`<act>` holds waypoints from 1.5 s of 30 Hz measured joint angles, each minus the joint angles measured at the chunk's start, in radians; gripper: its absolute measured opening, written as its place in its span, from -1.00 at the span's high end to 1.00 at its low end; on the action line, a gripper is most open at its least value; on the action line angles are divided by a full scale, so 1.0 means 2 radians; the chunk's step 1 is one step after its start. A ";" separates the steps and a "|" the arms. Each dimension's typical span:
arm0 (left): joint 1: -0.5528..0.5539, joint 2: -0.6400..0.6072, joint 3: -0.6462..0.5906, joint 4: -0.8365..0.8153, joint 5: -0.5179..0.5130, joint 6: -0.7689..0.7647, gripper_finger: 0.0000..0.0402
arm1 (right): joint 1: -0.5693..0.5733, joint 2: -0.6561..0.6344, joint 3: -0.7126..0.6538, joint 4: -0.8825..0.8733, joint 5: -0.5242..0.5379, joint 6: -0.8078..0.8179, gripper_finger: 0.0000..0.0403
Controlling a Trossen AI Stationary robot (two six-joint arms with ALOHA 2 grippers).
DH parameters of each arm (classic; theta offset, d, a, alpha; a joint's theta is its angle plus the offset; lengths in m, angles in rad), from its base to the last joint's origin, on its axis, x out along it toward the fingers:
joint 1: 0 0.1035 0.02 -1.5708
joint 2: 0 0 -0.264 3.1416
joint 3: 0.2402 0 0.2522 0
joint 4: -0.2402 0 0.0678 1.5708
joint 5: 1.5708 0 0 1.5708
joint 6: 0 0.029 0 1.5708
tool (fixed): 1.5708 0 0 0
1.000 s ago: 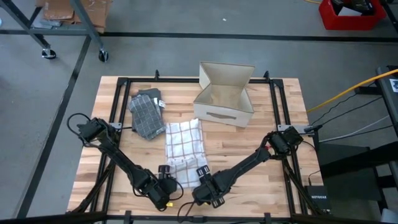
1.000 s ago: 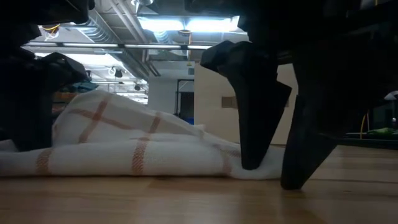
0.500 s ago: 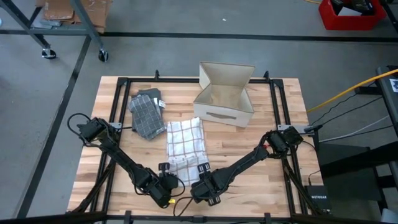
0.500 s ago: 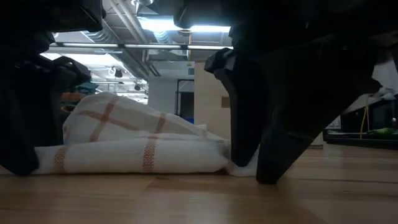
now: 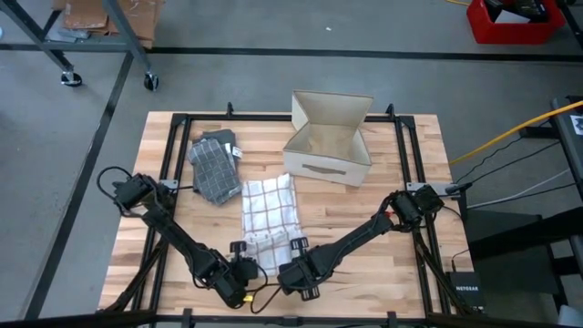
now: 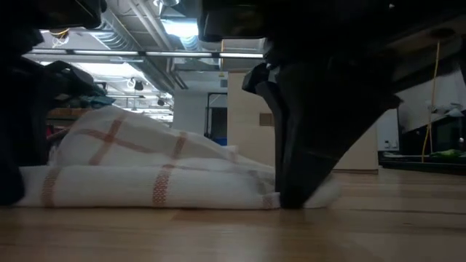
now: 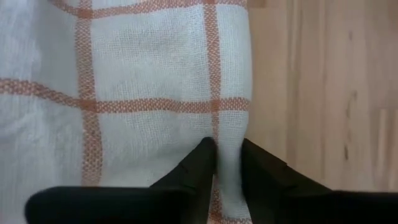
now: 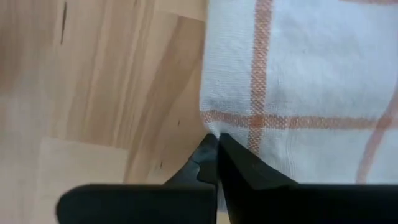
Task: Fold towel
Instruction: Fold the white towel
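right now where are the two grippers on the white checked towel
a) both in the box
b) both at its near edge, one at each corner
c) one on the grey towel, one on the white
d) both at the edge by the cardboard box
b: the left gripper and right gripper each pinch a near corner of the white checked towel, away from the cardboard box.

A white towel [image 5: 270, 218] with thin orange-red check lines lies flat on the counter [image 5: 401, 173], folded into a long strip. Its near end sits between the left tool [image 7: 221, 163] and right tool [image 8: 217, 149], each pinching a corner; seen low, the folded layers look slightly puffed.
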 joint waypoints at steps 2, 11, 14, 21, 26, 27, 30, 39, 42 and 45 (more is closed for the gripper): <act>-0.005 0.000 0.000 0.002 0.000 -0.017 0.74 | 0.000 0.000 0.000 0.000 -0.014 0.018 0.93; -0.033 0.000 0.004 0.022 0.007 -0.111 0.96 | 0.034 -0.023 -0.002 0.029 -0.098 0.073 0.98; -0.038 0.001 0.019 0.040 0.021 -0.108 0.98 | 0.047 -0.036 -0.005 0.045 -0.122 0.101 0.99; -0.056 -0.007 0.085 0.051 0.102 -0.082 0.98 | 0.072 -0.052 0.058 0.027 -0.143 0.207 0.99; -0.071 -0.031 0.112 0.045 0.127 -0.054 0.99 | 0.071 -0.052 0.096 0.014 -0.147 0.256 1.00; -0.074 -0.038 0.112 0.044 0.128 -0.053 0.99 | 0.071 -0.052 0.106 0.018 -0.152 0.258 1.00; -0.078 -0.058 0.113 0.032 0.132 -0.060 0.98 | 0.073 -0.053 0.137 0.025 -0.163 0.259 1.00; -0.090 -0.075 0.113 -0.014 0.131 -0.101 0.98 | 0.061 -0.055 0.192 0.022 -0.130 0.282 1.00; -0.089 -0.076 0.113 -0.040 0.128 -0.125 0.99 | 0.050 -0.054 0.192 -0.002 -0.105 0.292 1.00; -0.084 -0.084 0.113 -0.062 0.124 -0.123 0.97 | 0.037 -0.054 0.192 -0.035 -0.087 0.293 1.00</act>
